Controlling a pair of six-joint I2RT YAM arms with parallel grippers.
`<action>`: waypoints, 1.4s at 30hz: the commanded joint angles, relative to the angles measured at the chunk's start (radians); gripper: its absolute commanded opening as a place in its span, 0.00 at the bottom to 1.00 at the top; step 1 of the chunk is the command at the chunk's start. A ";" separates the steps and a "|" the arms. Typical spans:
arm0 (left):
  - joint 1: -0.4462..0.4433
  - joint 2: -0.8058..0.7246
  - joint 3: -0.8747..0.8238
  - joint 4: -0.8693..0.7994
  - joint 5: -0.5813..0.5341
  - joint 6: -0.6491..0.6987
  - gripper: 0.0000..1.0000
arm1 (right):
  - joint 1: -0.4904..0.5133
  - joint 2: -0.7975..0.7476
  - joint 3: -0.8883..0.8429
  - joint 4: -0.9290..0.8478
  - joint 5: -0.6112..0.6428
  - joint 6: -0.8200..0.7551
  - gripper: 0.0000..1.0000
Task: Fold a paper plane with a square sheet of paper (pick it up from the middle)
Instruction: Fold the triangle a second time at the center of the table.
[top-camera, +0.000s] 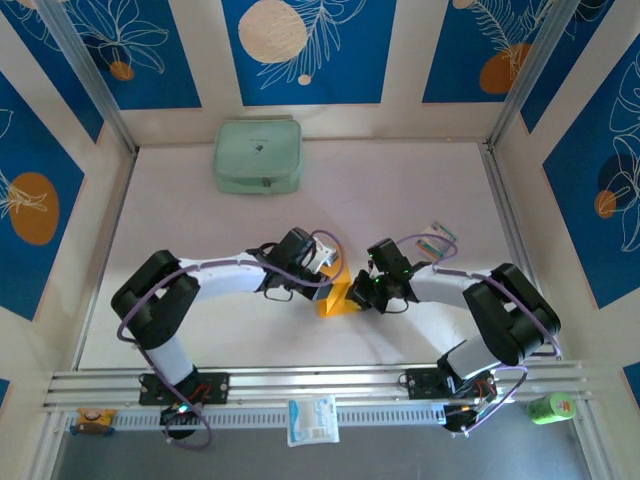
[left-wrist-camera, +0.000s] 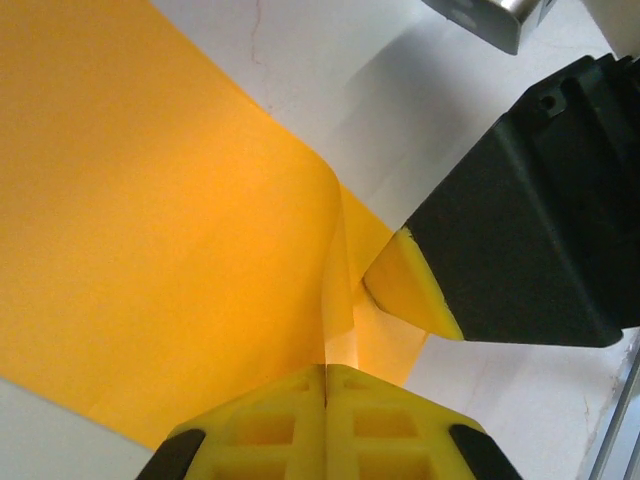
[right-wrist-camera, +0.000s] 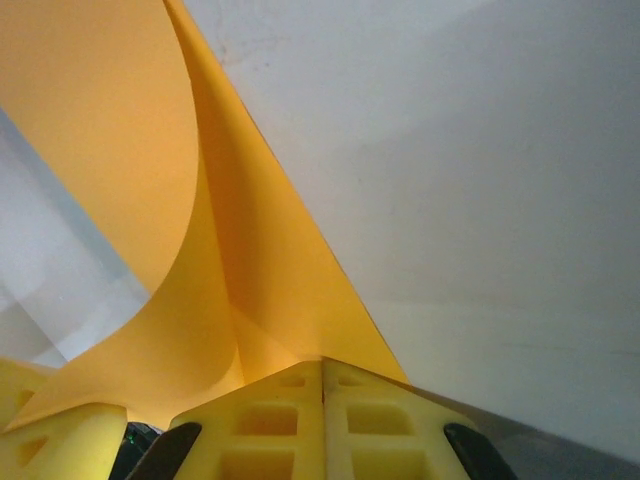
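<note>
Tightly, left hand (left-wrist-camera: 326, 378) pinches paper (left-wrist-camera: 150, 200)

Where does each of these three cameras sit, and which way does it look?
Top external: high up behind the robot, looking down on the table, both arms and the orange paper.
Left wrist: on the left arm, looking along its shut left fingers at the paper.
Right wrist: on the right arm, looking along its shut right fingers.
Shared: both wrist views show the paper pinched.
</note>
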 joint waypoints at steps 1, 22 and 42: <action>0.012 0.017 0.038 -0.057 0.026 0.050 0.00 | 0.019 -0.016 -0.019 -0.052 0.031 0.049 0.06; 0.013 0.075 0.079 -0.117 -0.154 0.085 0.00 | 0.036 0.015 -0.010 -0.083 0.064 0.031 0.05; 0.013 0.076 0.093 -0.158 -0.182 0.100 0.00 | 0.036 0.021 -0.001 -0.091 0.066 0.017 0.05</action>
